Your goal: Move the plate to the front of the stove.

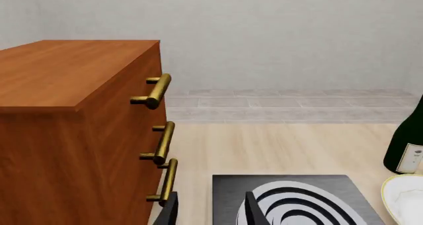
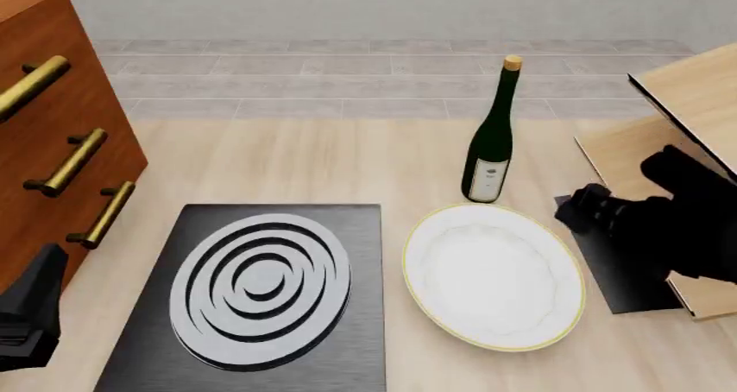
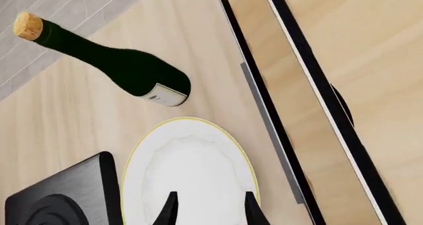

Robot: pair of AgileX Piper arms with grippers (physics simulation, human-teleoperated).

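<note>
— To the right of the stove (image 2: 259, 293) on the tabletop (image 2: 345, 163), that's where the plate (image 2: 493, 274) lies, just beside the slab's right edge and not touching it. A wine bottle (image 2: 493, 137) stands just behind it.

— Which of your end effectors is nearer?

— My right end effector (image 2: 589, 209), clearly. It hangs just off the plate's right rim, above the black mat (image 2: 616, 280). From its wrist camera the plate sits straight ahead between my fingertips (image 3: 170, 210). My left end effector (image 1: 210, 210) is well apart, over by the wooden drawer unit (image 2: 47, 133), beyond the stove.

— Are they holding anything?

— No. Both are parted with nothing between the fingers.

— And the plate's long axis?

— It runs roughly front to back. I judge the rim nearest my right arm is the place to take hold.
</note>
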